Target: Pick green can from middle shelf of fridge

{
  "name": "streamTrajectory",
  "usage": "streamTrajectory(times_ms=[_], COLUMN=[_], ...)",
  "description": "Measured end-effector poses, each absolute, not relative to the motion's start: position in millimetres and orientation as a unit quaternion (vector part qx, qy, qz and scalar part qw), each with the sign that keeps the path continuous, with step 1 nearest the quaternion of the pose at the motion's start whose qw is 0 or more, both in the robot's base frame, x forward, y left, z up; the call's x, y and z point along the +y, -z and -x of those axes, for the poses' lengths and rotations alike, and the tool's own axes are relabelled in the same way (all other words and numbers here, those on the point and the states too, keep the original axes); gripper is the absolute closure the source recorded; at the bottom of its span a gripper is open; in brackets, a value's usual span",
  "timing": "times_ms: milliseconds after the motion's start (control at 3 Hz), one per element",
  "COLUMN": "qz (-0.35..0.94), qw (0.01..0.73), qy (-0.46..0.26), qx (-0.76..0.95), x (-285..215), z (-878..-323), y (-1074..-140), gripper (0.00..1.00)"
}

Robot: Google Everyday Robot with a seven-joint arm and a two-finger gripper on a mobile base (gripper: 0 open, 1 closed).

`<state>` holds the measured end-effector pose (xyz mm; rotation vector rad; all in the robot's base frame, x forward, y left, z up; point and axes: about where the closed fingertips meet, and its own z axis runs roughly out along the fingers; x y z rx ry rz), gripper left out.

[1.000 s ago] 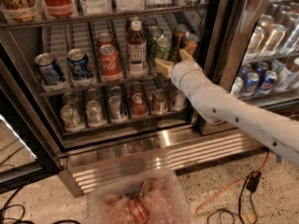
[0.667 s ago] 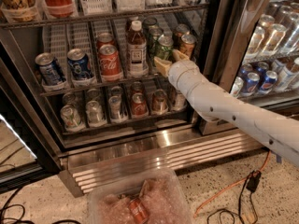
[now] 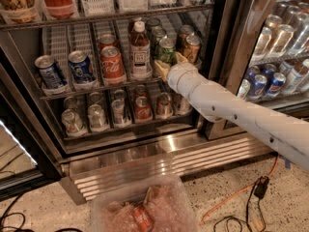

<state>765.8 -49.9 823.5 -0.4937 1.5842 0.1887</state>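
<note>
The green can (image 3: 166, 50) stands at the front of its lane on the middle shelf (image 3: 91, 89) of the fridge (image 3: 226, 57), with more green cans behind it. My gripper (image 3: 171, 64) reaches in from the right on a white arm (image 3: 231, 110). It is open, with one tan fingertip (image 3: 161, 70) at the can's lower left and the other at its lower right. The can stands upright on the shelf.
On the same shelf are a brown bottle (image 3: 139, 52) and red cola can (image 3: 112, 64) to the left, two blue cans (image 3: 81, 66) further left, and brown-gold cans (image 3: 192, 47) to the right. A plastic bin (image 3: 145, 207) sits on the floor, cables (image 3: 231, 204) beside it.
My gripper has shifted left and further in, from beside the brown-gold can to around the base of the green can. The front brown-gold can has shifted slightly left; the other cans have hardly moved.
</note>
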Motion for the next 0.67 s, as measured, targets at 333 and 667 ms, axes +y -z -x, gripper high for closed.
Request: streamTrajectory(times_ms=[333,667], qz=[0.219,0.22], qw=[0.671,0.671], qy=[-0.084,-0.084], qx=[0.703,0.703], x=[-51.6,-53.1], z=[-766.0,-766.4], y=[-826.8,-827.9], gripper=[0.37,0.36])
